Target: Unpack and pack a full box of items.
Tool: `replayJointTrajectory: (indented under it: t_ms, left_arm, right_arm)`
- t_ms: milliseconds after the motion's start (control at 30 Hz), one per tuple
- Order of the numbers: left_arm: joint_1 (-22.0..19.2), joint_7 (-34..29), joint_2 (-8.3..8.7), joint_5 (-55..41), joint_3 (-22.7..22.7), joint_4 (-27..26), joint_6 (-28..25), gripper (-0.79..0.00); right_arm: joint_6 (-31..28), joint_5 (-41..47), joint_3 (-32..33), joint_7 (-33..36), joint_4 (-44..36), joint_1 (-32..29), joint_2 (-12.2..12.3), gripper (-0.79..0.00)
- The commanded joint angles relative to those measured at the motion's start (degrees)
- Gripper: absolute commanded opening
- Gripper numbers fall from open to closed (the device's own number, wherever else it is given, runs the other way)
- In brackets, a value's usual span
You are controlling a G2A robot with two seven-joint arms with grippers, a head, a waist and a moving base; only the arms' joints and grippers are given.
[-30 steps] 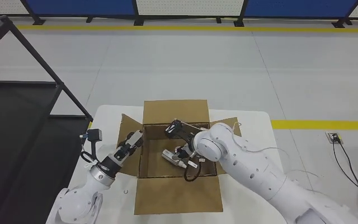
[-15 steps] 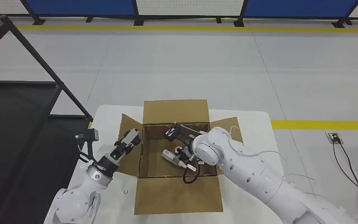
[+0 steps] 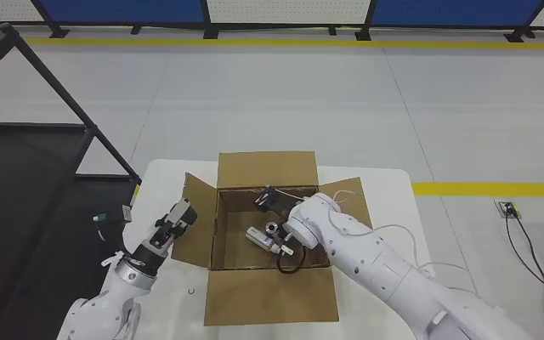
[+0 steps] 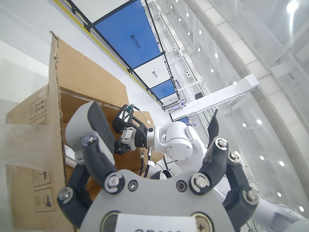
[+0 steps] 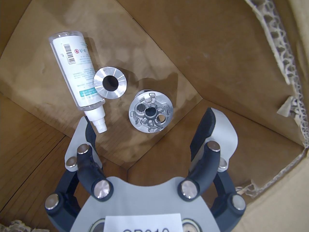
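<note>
— Where's the right gripper (image 5: pixel 146 119) got to?

— Down inside the cardboard box (image 3: pixel 270 296), above the floor of it. Fingers spread wide apart, not touching any of the items.

— And what's in the box?

— Three things, close together on the bottom. A clear spray bottle (image 5: pixel 76 72) with a white label lies on its side. A shiny metal ring (image 5: pixel 110 82) with a dark hole through it sits right up against the bottle, near its shoulder. Just beside the ring is a grey cast metal disc (image 5: pixel 150 112) with a centre hole and notched ribs on its face.

— Which one is the gripper over?

— The cast disc, as far as I can see; in the right wrist view it lies between the two spread fingers. The bottle's white nozzle ends close by one finger.

— The left gripper (image 4: pixel 154 119)?

— Outside the box, on the white table (image 3: pixel 387 191) side, just beside the left flap (image 3: pixel 195 231), which stands up. Its fingers are spread too. I can't tell whether it touches the flap.

— The box itself?

— It stands in the middle of the table with all four flaps folded out.
</note>
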Motion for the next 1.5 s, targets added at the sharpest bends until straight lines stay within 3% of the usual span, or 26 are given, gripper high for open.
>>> replayJointTrajectory:
  t_ms: [0,300,400,467,533,767,833,867,933,1233,1467]
  left_arm:
    - [0.44,0.14,0.04,-0.1,-0.34,-0.32,-0.02,0.0]
    - [0.86,0.82,0.11,-0.09,-0.37,-0.84,-0.24,0.0]
    - [0.73,1.09,0.12,-0.28,-0.28,-0.76,-0.37,0.0]
    - [0.62,1.37,0.11,-0.39,-0.2,-0.54,-0.52,0.0]
    - [0.53,1.54,0.12,-0.44,-0.14,-0.39,-0.59,0.0]
    - [0.26,1.73,0.18,-0.72,-0.32,-0.13,-0.62,0.0]
    - [0.26,1.77,0.2,-0.79,-0.4,-0.03,-0.72,0.0]
    - [0.25,1.81,0.21,-0.85,-0.43,0.03,-0.75,0.0]
    - [0.15,1.76,0.23,-1.01,-0.44,0.25,-0.73,0.0]
    - [-0.96,1.24,0.3,-0.92,0.17,0.76,-0.2,0.0]
    - [-2.17,0.76,0.34,-0.77,0.96,1.17,0.39,0.0]
  right_arm:
    - [-0.18,-0.1,-0.23,-0.27,2.04,0.34,-0.91,0.0]
    - [-1.56,0.2,-0.67,-0.82,10.01,1.53,-4.66,0.0]
    - [-2.77,0.2,-0.76,-0.84,12.17,1.88,-5.71,-0.068]
    - [-3.05,0.08,-0.75,-1.06,13.45,2.05,-6.36,-0.172]
    - [-3.38,-0.12,-0.77,-1.23,14.68,2.19,-6.97,-0.36]
    - [-5.14,0.64,-0.23,-0.49,18.94,2.85,-8.93,-0.462]
    - [-5.81,0.77,0.0,-0.84,19.77,3.03,-9.37,-0.61]
    - [-6.2,0.77,0.12,-1.02,20.15,3.12,-9.54,-0.628]
    - [-6.9,0.67,0.4,-1.48,20.63,3.31,-9.78,-0.785]
    - [-5.24,-2.72,2.04,-1.39,17.09,3.08,-9.02,-0.785]
    - [-0.24,-8.2,5.86,1.04,4.08,-0.64,-5.16,-0.785]
